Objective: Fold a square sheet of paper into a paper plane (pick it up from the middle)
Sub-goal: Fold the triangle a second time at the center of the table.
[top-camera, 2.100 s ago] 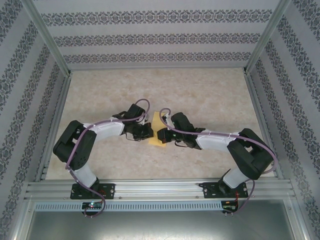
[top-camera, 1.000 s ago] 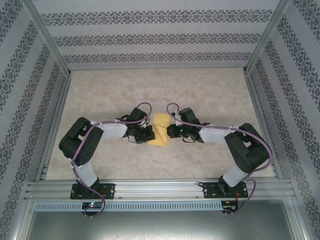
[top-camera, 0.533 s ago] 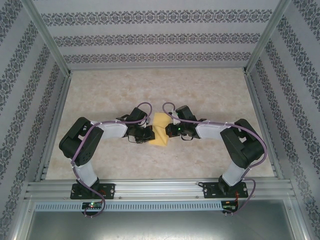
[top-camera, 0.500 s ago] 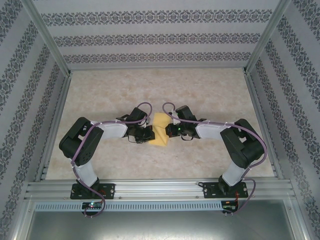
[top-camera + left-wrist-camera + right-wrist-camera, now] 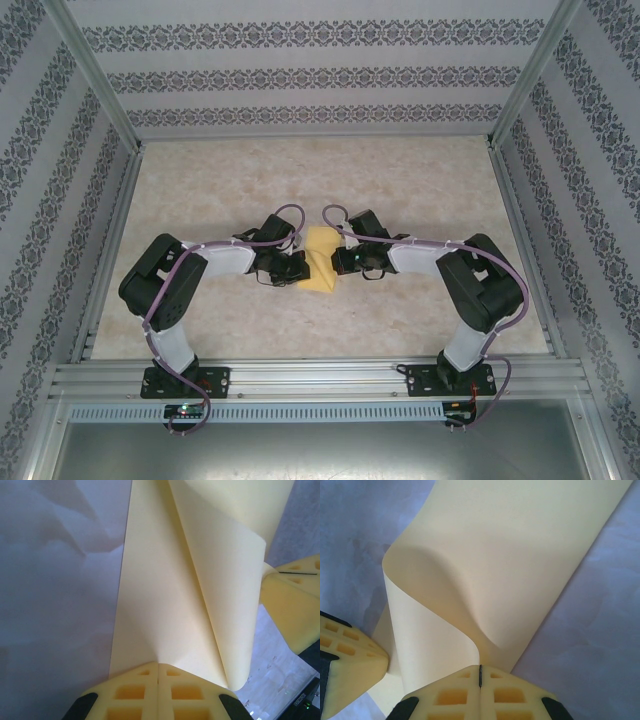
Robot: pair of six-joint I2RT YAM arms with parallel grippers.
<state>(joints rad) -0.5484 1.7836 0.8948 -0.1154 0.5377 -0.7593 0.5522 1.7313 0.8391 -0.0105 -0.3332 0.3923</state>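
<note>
- From the top external view, we see a pale, marbled beige worktop [image 5: 420, 190]. It is shut in on three sides by walls [image 5: 320, 75] papered in grey bands of dark ornament
- Aluminium posts [image 5: 95, 75] stand at the corners, and an aluminium rail [image 5: 320, 378] along the near edge carries both arm bases
- In that same view the square sheet of paper [image 5: 322, 262] sits near the middle of the worktop. It lies between the left claw [image 5: 298, 266] and the right claw [image 5: 336, 262], which face each other across it
- Both arms bend inward, and a purple cable [image 5: 290, 212] loops over each wrist
- In the left wrist view, the left claw's yellow pads [image 5: 135, 690] are pressed together. The sheet runs down into their seam, so we read this claw as clamped on the paper
- One flap curls over on the right, just beside a yellow pad of the right claw. To the left, the worktop looks grey-white with soft shadows
- In the right wrist view, the right claw's pads [image 5: 510, 695] are likewise closed. They are clamped on the sheet where its raised curl comes down to their seam
- A pad of the left claw sits at the lower left, against the paper. The mottled worktop shows to the right and at the upper left
</note>
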